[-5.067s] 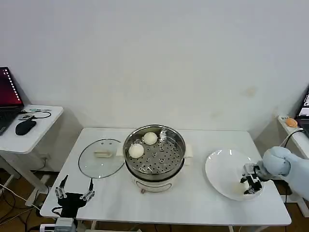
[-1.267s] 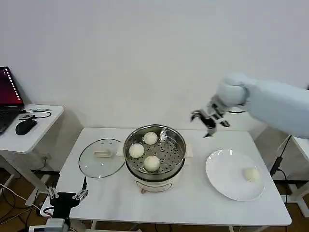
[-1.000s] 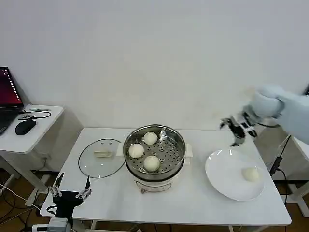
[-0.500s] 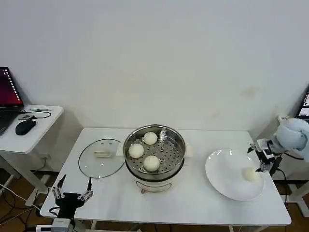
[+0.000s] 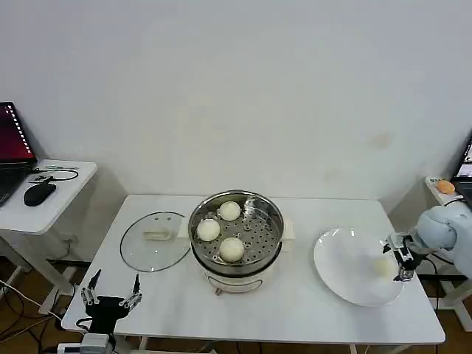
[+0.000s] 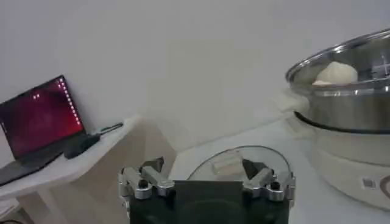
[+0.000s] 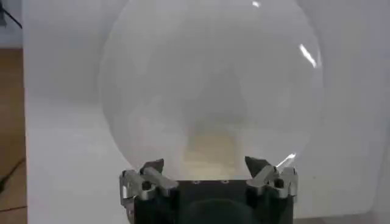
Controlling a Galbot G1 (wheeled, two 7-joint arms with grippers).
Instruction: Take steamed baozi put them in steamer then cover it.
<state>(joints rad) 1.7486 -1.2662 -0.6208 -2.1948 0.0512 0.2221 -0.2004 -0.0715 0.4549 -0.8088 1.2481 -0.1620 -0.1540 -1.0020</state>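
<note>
The steel steamer (image 5: 274,221) stands mid-table on its white base, uncovered, with three baozi (image 5: 231,249) on its perforated floor. A fourth baozi (image 5: 381,267) lies on the white plate (image 5: 341,258) at the right. My right gripper (image 5: 399,259) is low over the plate's right edge, open, with this baozi (image 7: 210,151) below and ahead of its fingers (image 7: 152,167). The glass cover (image 5: 155,242) lies flat on the table left of the steamer. My left gripper (image 5: 110,292) hangs open at the table's front left corner, facing the cover (image 6: 234,163) and the steamer (image 6: 347,103).
A side table (image 5: 55,193) at the left carries a laptop (image 5: 13,144) and a mouse (image 5: 38,193). Another small table with an orange thing (image 5: 445,186) stands at the far right. The table's front edge runs close under the left gripper.
A third baozi now lies in the steamer. My right arm swung from above the steamer out to the right and came down at the plate, near the last baozi. The left gripper barely shifted.
</note>
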